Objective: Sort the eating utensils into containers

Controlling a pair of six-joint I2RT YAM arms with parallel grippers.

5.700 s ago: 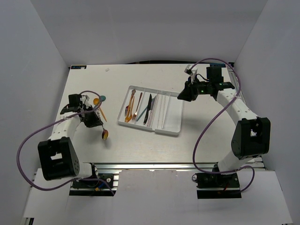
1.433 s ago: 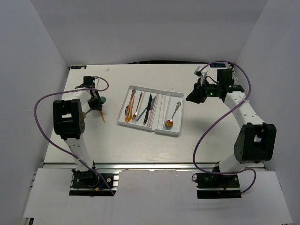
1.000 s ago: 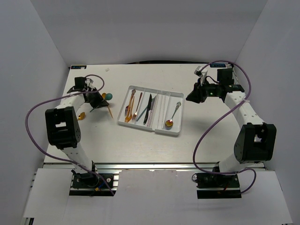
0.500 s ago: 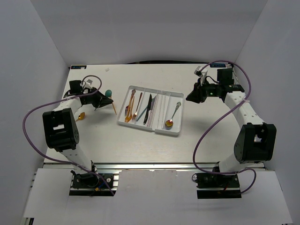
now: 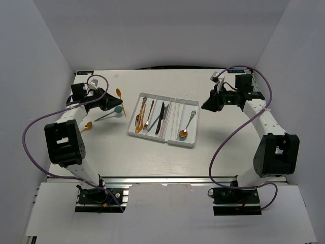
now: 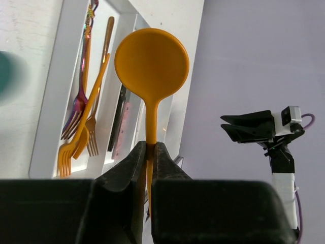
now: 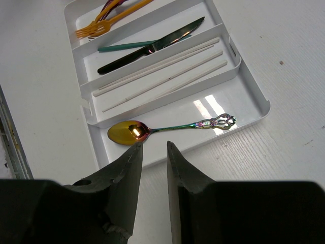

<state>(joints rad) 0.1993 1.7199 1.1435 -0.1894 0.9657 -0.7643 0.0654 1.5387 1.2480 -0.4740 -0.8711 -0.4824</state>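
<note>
1. Table (image 5: 152, 157): two spoons lie loose on the left side, outside the tray. A teal spoon (image 5: 117, 108) sits just below the left pincer and a gold spoon (image 5: 87, 125) lies near the left arm. Both are left to sort.
2. Tray (image 5: 160, 141): all four compartments are in use. Forks (image 7: 96, 28) are in the far one, knives (image 7: 167, 38) next, then chopsticks (image 7: 157, 66), and an iridescent spoon (image 7: 129, 133) alone in the end one. Most of the job looks done; I count three spoons outstanding, including the one in hand.
3. Left arm (image 5: 71, 113): reaches along the table's left side toward the far edge, wrist turned toward the tray but well short of it.
4. Right arm (image 5: 259, 119): stretched up the right side, wrist aimed at the tray's spoon end.
5. Left pincer (image 6: 148, 150): clamped tight on the handle of an orange spoon (image 6: 152, 56), with the bowl standing clear beyond the fingertips and lifted off the table.
6. Right pincer (image 7: 154, 152): fingers slightly parted and holding nothing, hovering just outside the tray near the iridescent spoon's handle end.
</note>
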